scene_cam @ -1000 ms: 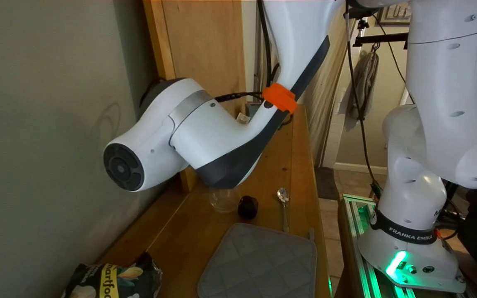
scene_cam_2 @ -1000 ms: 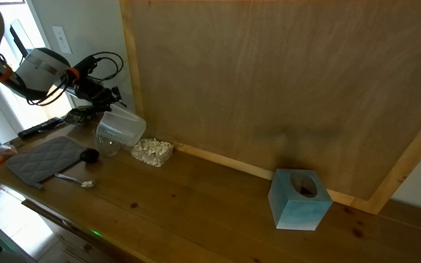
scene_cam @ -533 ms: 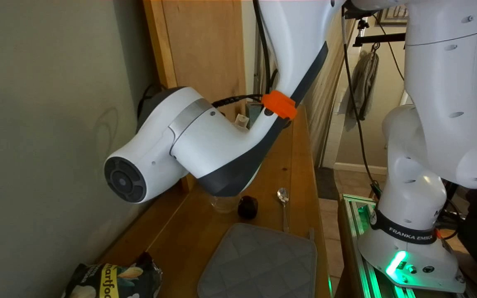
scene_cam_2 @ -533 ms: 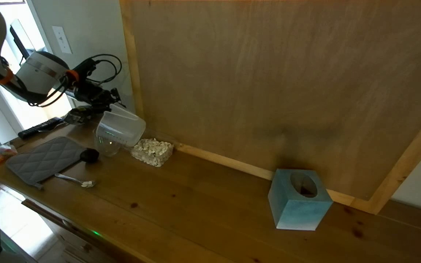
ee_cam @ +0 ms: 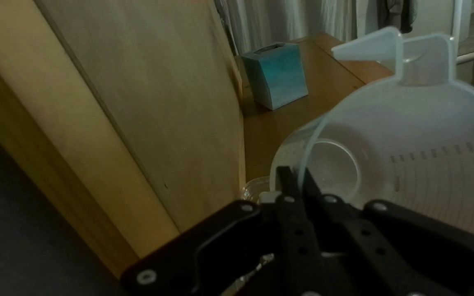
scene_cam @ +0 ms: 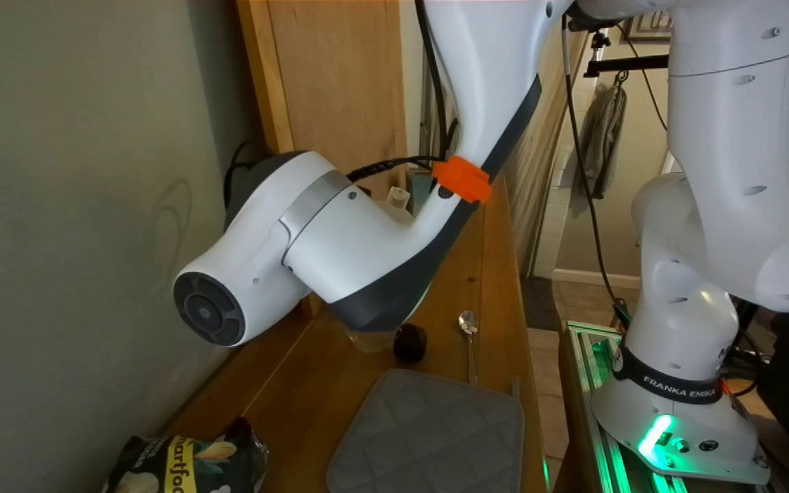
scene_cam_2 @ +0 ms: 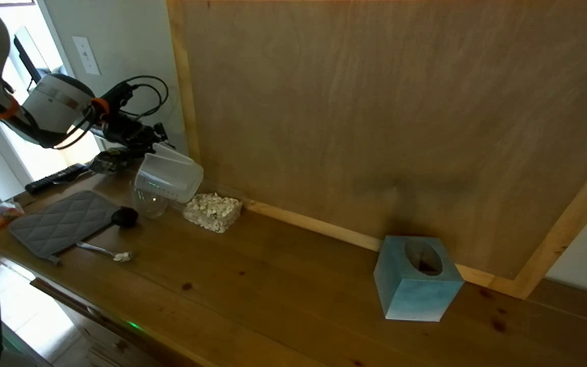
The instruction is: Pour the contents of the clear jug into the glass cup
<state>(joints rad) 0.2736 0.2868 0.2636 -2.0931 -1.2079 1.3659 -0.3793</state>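
My gripper is shut on the rim of the clear jug, with one fingertip inside and one outside. The jug, milky with printed marks, is tilted on its side in an exterior view; its mouth faces left and slightly up, its base right. In the wrist view its inside shows no contents. A clear round glass, the glass cup, stands below the jug's mouth, partly behind it; what it holds I cannot tell. Its lower part shows under the arm in an exterior view. The arm hides the gripper there.
A clear container of beige-white flakes stands beside the wooden panel. A dark round object, a spoon and a grey pot holder lie near the glass. A snack bag and blue tissue box stand farther off.
The arm's wrist has sunk a little in an exterior view. The jug has tilted very slightly, still held by its rim. The glass and other things have not moved.
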